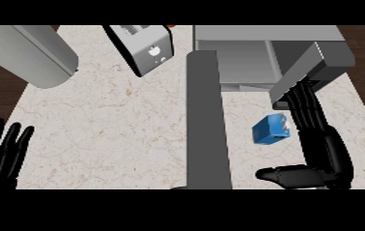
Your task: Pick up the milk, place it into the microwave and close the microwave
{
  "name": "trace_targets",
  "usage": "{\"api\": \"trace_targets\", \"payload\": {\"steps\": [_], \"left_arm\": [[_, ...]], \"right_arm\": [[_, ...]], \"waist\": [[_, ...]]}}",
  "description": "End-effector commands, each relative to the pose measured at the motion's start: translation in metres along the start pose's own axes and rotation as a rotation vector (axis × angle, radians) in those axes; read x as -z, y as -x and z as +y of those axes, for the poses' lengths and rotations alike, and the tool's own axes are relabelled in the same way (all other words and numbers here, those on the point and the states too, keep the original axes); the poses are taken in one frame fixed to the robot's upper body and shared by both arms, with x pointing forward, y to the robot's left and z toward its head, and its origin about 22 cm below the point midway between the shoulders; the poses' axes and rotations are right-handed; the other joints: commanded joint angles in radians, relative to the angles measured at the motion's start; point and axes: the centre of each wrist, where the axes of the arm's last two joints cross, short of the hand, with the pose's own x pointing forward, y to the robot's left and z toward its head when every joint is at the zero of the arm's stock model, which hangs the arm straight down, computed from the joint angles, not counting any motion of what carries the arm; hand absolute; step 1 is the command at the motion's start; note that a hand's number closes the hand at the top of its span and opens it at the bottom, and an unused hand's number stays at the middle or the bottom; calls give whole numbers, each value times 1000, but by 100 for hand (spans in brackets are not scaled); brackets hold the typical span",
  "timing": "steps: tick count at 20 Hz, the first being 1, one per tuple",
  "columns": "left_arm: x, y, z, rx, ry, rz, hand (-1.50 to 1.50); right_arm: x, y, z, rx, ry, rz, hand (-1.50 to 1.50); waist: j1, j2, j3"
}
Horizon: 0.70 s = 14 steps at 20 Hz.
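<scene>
Milk carton, small and blue [272, 130], lying on the pale speckled stone table [107, 123], just beside the long fingers [308, 110] of the black right hand [321, 152], on the thumb side. Not held yet. Right hand spread wide: fingers straight and pointing away toward the grey box microwave [249, 56], thumb [285, 174] sticking out sideways below the carton. Carton sitting in the open gap between thumb and fingers; cannot tell if it touches them.

Looks like the first step: getting hold of the milk. Nothing inside the microwave so far, as far as can be seen.

Tall grey microwave door [208, 123] standing open, on the far side of the carton from the hand, running down past it like a wall. Microwave opening just past the fingertips, near.

Next move probably needs fingers and thumb to curl shut round the carton, then a lift up and a short push forward into the opening. Careful not to bump the open door beside it. After that, door to be swung shut.

Black left hand [14, 150] resting open, fingers up, at the far left edge, well apart from everything.
</scene>
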Motion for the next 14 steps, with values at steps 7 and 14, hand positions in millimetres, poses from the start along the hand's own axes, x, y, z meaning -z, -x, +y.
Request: {"api": "trace_targets", "payload": {"steps": [7,14], "left_arm": [[3,4,-1,23,-4,-16,-150],[-18,2,16,11,7,-20,-150]], "right_arm": [[-13,41,-25,-34,30,33,-150],[-21,84,-72,-35,14,48,-150]], "waist": [[-2,0,0],[5,1,0]]}}
